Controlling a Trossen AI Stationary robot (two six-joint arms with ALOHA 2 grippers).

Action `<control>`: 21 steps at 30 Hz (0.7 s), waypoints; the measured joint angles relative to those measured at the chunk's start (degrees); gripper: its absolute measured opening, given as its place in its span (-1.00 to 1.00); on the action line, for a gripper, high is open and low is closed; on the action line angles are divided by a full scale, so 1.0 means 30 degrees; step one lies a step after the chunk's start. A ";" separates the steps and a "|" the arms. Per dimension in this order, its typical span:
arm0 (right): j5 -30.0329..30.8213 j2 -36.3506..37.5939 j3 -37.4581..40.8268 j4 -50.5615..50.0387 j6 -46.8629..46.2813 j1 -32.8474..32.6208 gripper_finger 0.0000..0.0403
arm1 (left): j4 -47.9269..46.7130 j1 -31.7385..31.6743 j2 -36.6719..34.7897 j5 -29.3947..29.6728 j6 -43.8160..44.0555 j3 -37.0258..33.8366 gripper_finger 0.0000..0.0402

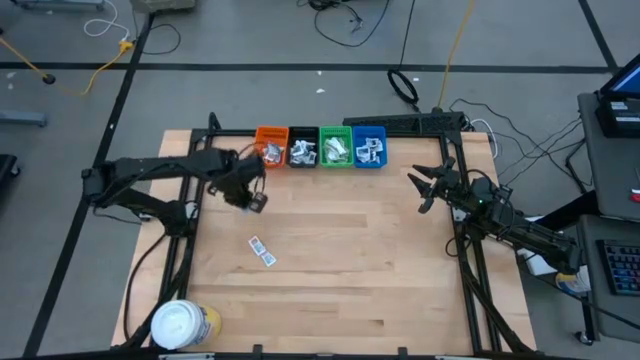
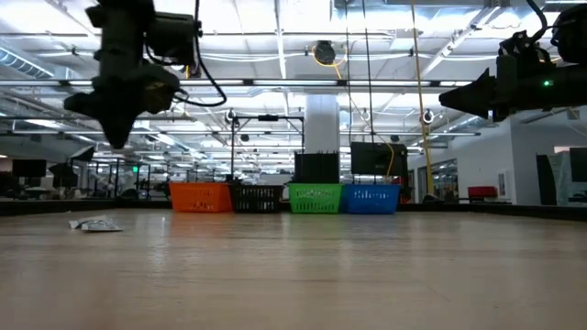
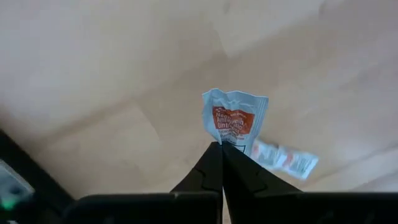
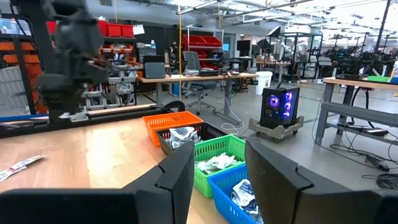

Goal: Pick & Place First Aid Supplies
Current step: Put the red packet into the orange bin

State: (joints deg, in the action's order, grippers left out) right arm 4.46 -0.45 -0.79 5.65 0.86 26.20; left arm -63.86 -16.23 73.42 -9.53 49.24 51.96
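Observation:
My left gripper hangs above the table's left half, pointing down, shut on a small white packet with orange print. Two more flat white packets lie on the wood nearer the front edge; one of them shows below the held packet. Four bins stand in a row at the far edge: orange, black, green and blue, each with packets inside. My right gripper waits open and level at the table's right side, touching nothing. My left gripper pinches the packet's edge between its two fingertips, coming from above and pointing down. The packet hangs past the fingertips, lifted clear of the table, a little crumpled.
A yellow round tub with a white lid stands at the front left corner. The bins' row lines the far edge. Bare wood lies across the middle and right of the table.

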 joint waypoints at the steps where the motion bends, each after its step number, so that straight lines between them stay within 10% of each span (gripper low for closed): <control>1: -0.0004 0.0000 0.0003 0.0000 0.0002 0.0001 -0.31 | -0.0025 -0.0612 0.0154 -0.0063 -0.0345 0.0277 -0.99; 21: -0.0003 0.0001 0.0006 0.0029 -0.0006 0.0005 -0.31 | -0.2966 -0.9749 0.8977 -0.0803 -0.7025 0.9991 -1.00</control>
State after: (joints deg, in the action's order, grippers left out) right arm 4.45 -0.45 -0.78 5.74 0.84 26.22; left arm -72.76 -45.48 100.35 -11.94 28.16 81.93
